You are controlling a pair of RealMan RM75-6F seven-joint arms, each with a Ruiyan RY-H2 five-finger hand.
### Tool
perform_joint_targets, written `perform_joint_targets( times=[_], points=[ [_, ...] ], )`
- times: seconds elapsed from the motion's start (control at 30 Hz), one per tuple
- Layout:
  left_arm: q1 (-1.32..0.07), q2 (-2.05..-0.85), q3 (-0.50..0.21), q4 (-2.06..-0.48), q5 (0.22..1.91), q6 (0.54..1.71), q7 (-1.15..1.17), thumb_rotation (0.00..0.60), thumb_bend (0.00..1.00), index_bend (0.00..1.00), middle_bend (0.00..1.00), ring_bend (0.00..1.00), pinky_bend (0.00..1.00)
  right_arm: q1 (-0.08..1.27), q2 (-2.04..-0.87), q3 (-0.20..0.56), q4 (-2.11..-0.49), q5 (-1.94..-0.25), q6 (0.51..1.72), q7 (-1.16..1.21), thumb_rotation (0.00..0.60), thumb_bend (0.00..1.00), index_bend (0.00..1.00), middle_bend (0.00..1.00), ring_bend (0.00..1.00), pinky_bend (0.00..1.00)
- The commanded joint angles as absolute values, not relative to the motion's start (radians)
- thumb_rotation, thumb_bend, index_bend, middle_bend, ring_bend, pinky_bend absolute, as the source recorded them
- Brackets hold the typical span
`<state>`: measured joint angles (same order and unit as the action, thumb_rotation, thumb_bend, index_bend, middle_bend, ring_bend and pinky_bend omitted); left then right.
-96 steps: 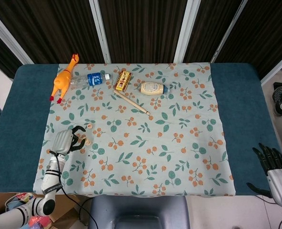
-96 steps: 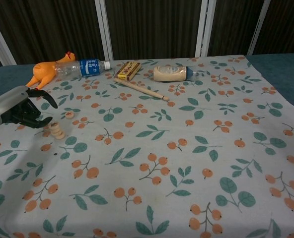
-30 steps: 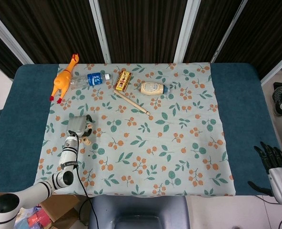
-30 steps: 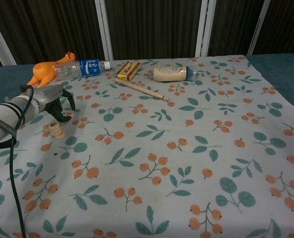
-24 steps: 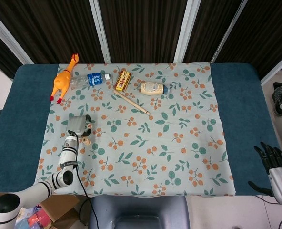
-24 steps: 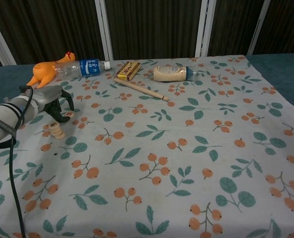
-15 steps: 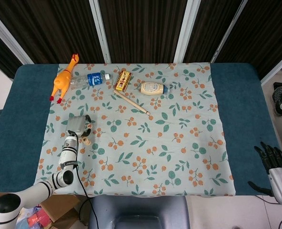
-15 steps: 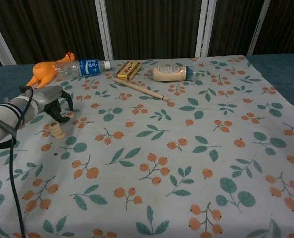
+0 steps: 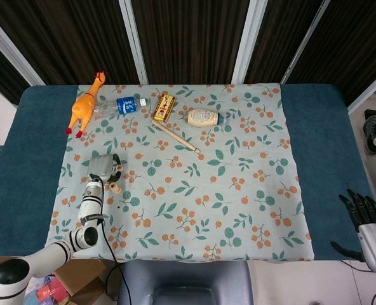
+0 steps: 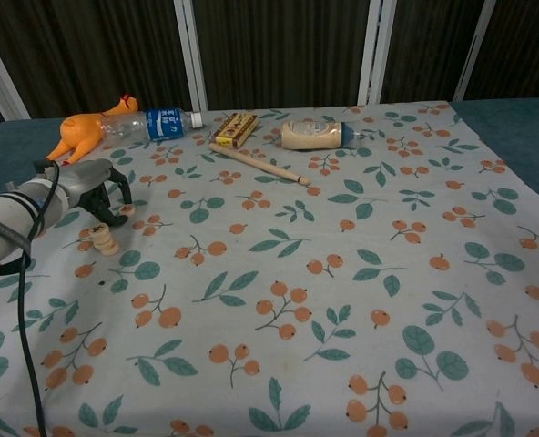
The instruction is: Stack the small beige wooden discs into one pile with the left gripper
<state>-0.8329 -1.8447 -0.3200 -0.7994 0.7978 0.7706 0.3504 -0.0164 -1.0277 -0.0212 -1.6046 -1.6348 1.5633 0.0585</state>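
A short pile of small beige wooden discs [image 10: 105,240] stands on the floral cloth near its left edge, also seen in the head view as the pile [image 9: 114,188]. One loose disc [image 10: 127,210] lies on the cloth just behind it. My left hand [image 10: 92,185] arches over the cloth with its dark fingertips [image 10: 115,217] down beside that loose disc; the disc still lies flat and nothing is in the hand. In the head view the loose disc shows at the left hand's fingertips. My right hand [image 9: 364,219] hangs off the table's right side, fingers spread, holding nothing.
Along the far side lie an orange rubber chicken [image 9: 84,108], a water bottle [image 9: 121,105], a yellow box [image 9: 164,107], a wooden stick [image 9: 174,135] and a cream squeeze bottle [image 9: 204,117]. The floral cloth [image 9: 239,210] covers the table's middle; blue tabletop [image 9: 23,165] borders it.
Since three seconds ago my left hand moved from left of the pile to behind it, at the loose disc. Over the last second it only shifted slightly; the discs have not moved.
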Motion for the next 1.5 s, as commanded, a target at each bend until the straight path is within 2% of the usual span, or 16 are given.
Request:
perform_joint_targets(
  times=[0.03, 0.57, 0.7, 0.83, 0.93, 1.07, 1.5],
  points=[
    [-0.832, -1.845, -0.321, -0.798, 0.801, 0.77, 0.348, 0.6, 0.37, 0.47, 1.0, 1.0, 1.0, -0.016, -1.028, -0.021, -1.605, -1.634, 1.564, 0.058, 0.6, 0.16, 0.0, 0.0, 0.0, 0.0],
    [-0.821, -1.83, -0.335, -0.84, 0.857, 0.816, 0.287, 0.6, 0.39, 0.55, 1.0, 1.0, 1.0, -0.017, -1.027, -0.022, -1.606, -1.635, 1.565, 0.06, 0.6, 0.16, 0.0, 0.0, 0.0, 0.0],
    [-0.799, -1.779, -0.342, -0.938, 0.887, 0.855, 0.256, 0.6, 0.39, 0.55, 1.0, 1.0, 1.0, -0.017, -1.027, -0.022, -1.606, -1.636, 1.563, 0.057, 0.6, 0.16, 0.0, 0.0, 0.0, 0.0],
    [-0.753, -1.685, -0.328, -1.105, 0.912, 0.89, 0.248, 0.6, 0.39, 0.54, 1.0, 1.0, 1.0, -0.016, -1.029, -0.022, -1.605, -1.637, 1.562, 0.055, 0.6, 0.16, 0.0, 0.0, 0.0, 0.0],
    [-0.71, -1.602, -0.304, -1.251, 0.908, 0.896, 0.25, 0.6, 0.39, 0.54, 1.0, 1.0, 1.0, -0.015, -1.03, -0.023, -1.604, -1.64, 1.561, 0.051, 0.6, 0.16, 0.0, 0.0, 0.0, 0.0],
    [-0.673, -1.549, -0.27, -1.356, 0.921, 0.927, 0.259, 0.6, 0.39, 0.54, 1.0, 1.0, 1.0, -0.012, -1.033, -0.027, -1.606, -1.647, 1.555, 0.043, 0.6, 0.16, 0.0, 0.0, 0.0, 0.0],
    [-0.638, -1.511, -0.22, -1.412, 0.918, 0.972, 0.284, 0.6, 0.39, 0.53, 1.0, 1.0, 1.0, -0.018, -1.032, -0.036, -1.601, -1.67, 1.573, 0.054, 0.6, 0.16, 0.0, 0.0, 0.0, 0.0]
  ],
)
